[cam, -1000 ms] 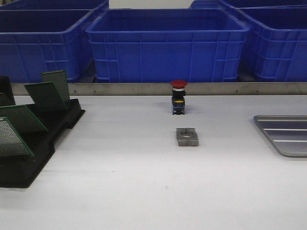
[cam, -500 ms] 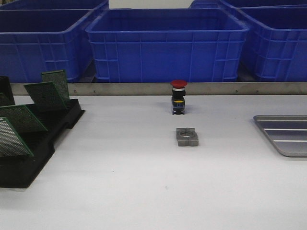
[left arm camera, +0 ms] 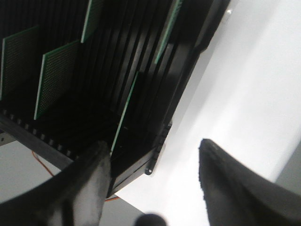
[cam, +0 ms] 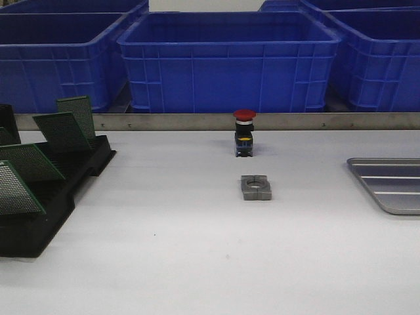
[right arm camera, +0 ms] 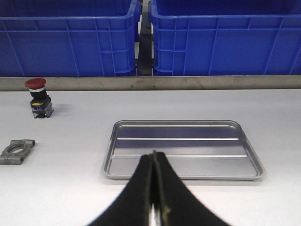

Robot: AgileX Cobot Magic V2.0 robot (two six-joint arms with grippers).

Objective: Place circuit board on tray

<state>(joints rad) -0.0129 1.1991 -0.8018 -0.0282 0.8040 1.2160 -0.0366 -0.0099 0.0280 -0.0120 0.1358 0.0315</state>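
Looking across your desk [cam: 197,262], you see a red push button [cam: 244,133] and a grey metal bracket [cam: 256,187] standing mid-desk, between the black slotted rack [cam: 49,210] of green circuit boards [cam: 62,131] and the tray [cam: 394,187], which the frame edge cuts off. Blue bins [cam: 226,62] line the back. Your left hand [left arm camera: 150,188] is spread over the rack's corner; your right hand [right arm camera: 154,188] is pressed together, empty, before the tray.

A factory or electronics workshop: big blue plastic bins [cam: 228,62] line the white table [cam: 197,249], with a black slotted rack [cam: 49,197] of green circuit boards [cam: 62,131] and a red push-button switch [cam: 244,132].
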